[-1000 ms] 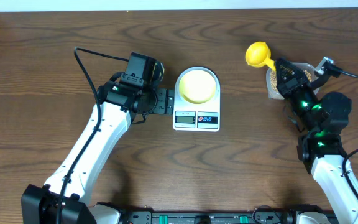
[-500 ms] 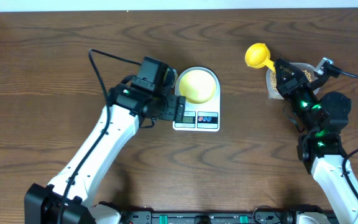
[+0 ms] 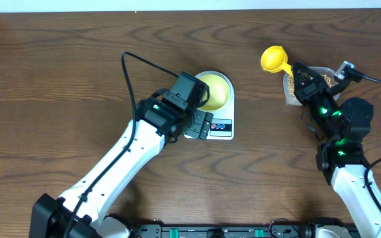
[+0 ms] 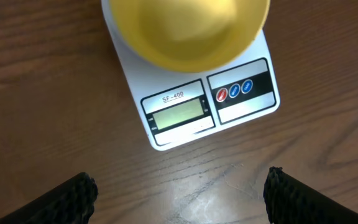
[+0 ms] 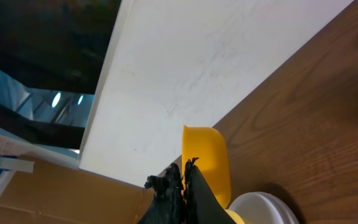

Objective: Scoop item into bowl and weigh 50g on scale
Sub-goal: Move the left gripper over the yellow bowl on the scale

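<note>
Dark wood-grain table [image 3: 38, 86]; white wall panel [image 5: 185, 56] behind; beyond, possibly ceiling lights [image 5: 56, 99].

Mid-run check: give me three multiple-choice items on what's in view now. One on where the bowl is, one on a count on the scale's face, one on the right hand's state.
1. The bowl sits:
A. on the scale
B. beside the scale
C. under the scale

2. The round buttons on the scale number:
A. one
B. three
C. five

3. The right hand is:
A. open and empty
B. shut on the bowl
C. shut on the yellow scoop

Answers:
1 A, the left wrist view shows the bowl resting on the scale's platform above the display.
2 B, one red and two blue buttons sit in a row beside the display.
3 C, its fingers are pressed together with the scoop's handle between them.
</note>
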Tool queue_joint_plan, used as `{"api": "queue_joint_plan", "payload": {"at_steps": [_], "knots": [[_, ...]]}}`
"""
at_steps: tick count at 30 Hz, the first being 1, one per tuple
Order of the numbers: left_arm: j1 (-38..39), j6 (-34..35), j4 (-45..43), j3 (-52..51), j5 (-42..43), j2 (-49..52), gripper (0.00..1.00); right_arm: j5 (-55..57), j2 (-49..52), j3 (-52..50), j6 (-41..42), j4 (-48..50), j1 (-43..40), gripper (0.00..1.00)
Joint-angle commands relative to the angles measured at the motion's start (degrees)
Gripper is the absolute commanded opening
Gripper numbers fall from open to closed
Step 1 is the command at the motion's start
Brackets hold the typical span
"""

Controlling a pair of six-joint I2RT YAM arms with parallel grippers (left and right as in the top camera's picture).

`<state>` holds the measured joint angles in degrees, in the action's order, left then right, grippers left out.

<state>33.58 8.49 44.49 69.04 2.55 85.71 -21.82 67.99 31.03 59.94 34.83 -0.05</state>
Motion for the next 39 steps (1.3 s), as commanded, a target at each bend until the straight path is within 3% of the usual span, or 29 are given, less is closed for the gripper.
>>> {"api": "queue_joint_plan", "payload": {"at_steps": [1,17,39], "knots": [[1.68,-0.98,-0.7,-0.37,-5.18,0.55,0.88,0.26,0.13,0.81,0.44,0.09,-0.28,0.01],[4.79,-0.98,-4.11,-0.48,-12.74,10.21,0.88,-0.2,0.13,0.81,0.46,0.13,-0.28,0.01],[7.61,-0.96,-7.69,-0.48,-13.57,10.43,0.88,-0.17,0.13,0.81,0.44,0.11,-0.28,0.01]]}}
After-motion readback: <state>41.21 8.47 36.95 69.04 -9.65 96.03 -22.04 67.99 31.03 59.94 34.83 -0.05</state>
